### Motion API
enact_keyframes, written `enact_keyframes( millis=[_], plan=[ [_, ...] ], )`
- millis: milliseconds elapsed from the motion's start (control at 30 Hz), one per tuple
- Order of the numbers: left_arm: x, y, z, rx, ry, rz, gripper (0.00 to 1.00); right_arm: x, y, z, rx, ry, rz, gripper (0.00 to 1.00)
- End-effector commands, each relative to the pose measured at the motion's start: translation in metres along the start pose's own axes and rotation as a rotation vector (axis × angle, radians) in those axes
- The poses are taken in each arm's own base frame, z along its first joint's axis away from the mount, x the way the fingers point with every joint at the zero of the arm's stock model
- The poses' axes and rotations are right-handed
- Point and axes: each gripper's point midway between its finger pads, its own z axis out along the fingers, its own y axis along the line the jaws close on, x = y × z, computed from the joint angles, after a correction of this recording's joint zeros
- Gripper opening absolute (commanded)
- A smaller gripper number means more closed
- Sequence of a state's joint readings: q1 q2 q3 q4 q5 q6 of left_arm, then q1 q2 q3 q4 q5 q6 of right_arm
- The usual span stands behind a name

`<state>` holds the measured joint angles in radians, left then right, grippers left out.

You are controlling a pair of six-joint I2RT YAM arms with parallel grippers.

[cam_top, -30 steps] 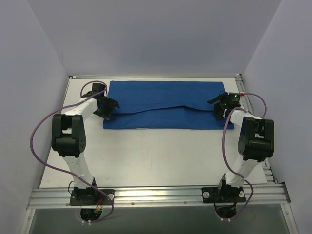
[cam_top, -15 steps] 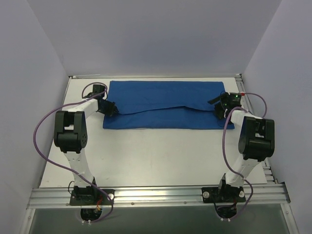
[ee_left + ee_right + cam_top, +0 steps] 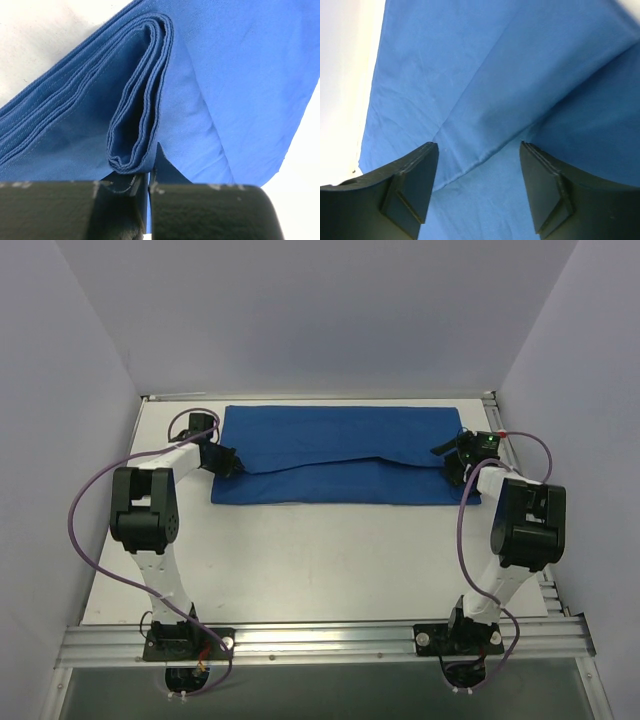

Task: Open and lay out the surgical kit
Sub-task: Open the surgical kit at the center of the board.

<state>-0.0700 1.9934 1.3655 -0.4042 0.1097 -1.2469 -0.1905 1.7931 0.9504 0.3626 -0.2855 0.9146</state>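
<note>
The surgical kit (image 3: 340, 455) is a royal-blue cloth lying folded as a long rectangle across the far part of the table, with a flap edge running along its middle. My left gripper (image 3: 232, 465) is at the cloth's left end, shut on the layered hem (image 3: 137, 125), and blue cloth shows in the slit between its jaws (image 3: 149, 175). My right gripper (image 3: 450, 460) hovers over the cloth's right end. It stands open (image 3: 479, 150), and the flap's edge (image 3: 470, 162) lies between its fingers, untouched. Whatever the cloth wraps is hidden.
The white table (image 3: 330, 550) stretches from the cloth to the aluminium rail (image 3: 320, 640) where both arm bases sit. Grey walls close in on the left, back and right. Purple cables (image 3: 85, 510) loop beside each arm.
My left gripper has moved right onto the cloth's left end and shut on its hem. The right gripper has shifted slightly and stays open.
</note>
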Motion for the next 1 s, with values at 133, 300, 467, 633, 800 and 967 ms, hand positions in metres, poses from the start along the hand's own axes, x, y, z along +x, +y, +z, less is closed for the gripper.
enact_keyframes(
  millis=[133,300,467,633,800,967],
  plan=[
    [-0.002,-0.030,-0.027,0.148,-0.010,0.030,0.02,-0.017,-0.004,0.007,-0.018,-0.038,0.001,0.56],
    [0.001,-0.034,-0.034,0.172,0.003,0.045,0.02,-0.022,-0.001,0.014,-0.046,-0.033,0.008,0.28],
    [0.004,-0.039,-0.045,0.196,0.010,0.069,0.02,-0.023,0.005,0.012,-0.066,-0.025,-0.012,0.01],
    [0.008,-0.044,-0.068,0.239,0.014,0.109,0.02,-0.028,0.013,-0.007,-0.065,-0.039,-0.070,0.00],
    [0.016,-0.037,-0.091,0.248,0.033,0.169,0.02,-0.029,0.017,-0.032,-0.047,-0.051,-0.125,0.00],
    [0.025,-0.021,-0.109,0.259,0.031,0.189,0.02,-0.029,0.020,-0.059,-0.043,-0.069,-0.162,0.00]
  ],
)
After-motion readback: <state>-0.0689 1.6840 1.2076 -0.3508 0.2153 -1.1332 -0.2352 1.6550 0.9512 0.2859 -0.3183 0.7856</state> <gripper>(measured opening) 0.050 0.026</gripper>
